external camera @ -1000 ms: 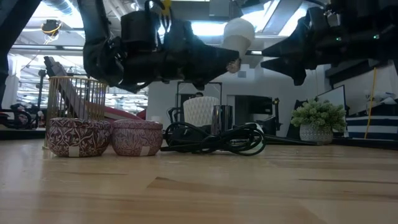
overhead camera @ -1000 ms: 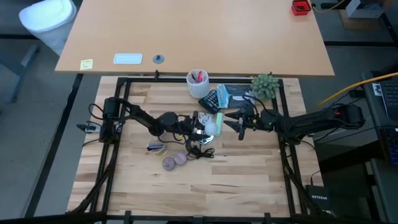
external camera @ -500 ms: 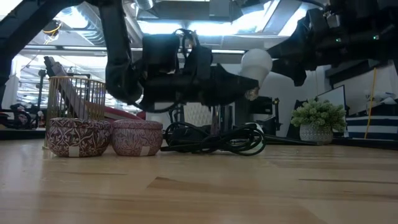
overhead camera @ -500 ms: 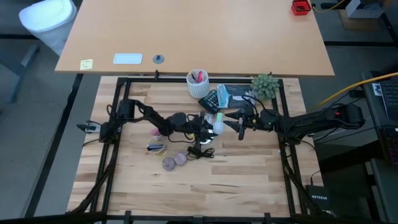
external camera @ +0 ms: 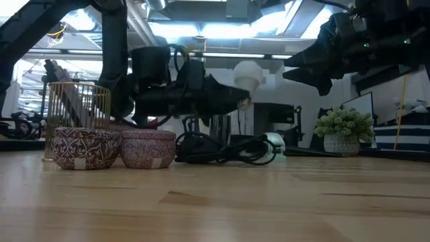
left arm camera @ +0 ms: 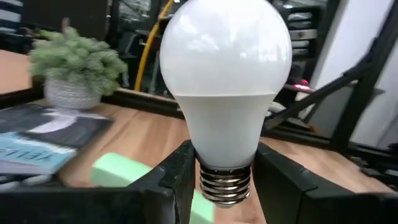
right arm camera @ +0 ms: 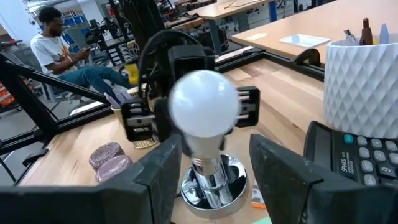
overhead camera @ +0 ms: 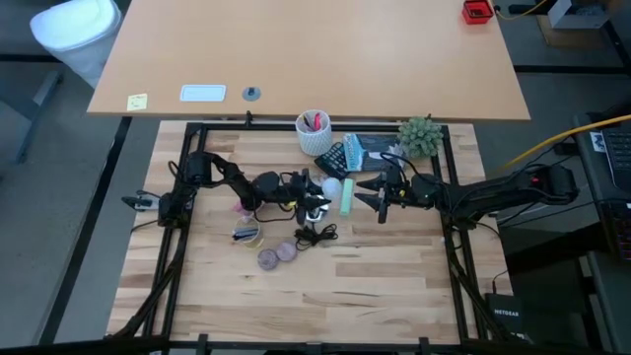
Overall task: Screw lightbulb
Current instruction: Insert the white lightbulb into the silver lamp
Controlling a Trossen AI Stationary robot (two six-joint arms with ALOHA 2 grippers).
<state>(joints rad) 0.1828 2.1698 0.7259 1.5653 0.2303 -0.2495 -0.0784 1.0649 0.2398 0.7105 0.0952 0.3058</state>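
Two dark, jointed robot arms, the left arm and right arm, trail black cables; each ends in blocky black fingers.

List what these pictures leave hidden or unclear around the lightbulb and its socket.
- Lightbulb base: in the left wrist view the left gripper covers the thread's sides.
- Chrome socket: in the right wrist view the bulb hides its opening, so alignment is unclear.
- Low view: the black cable screens the socket's base.
- High view: bulb and socket are too small to judge.
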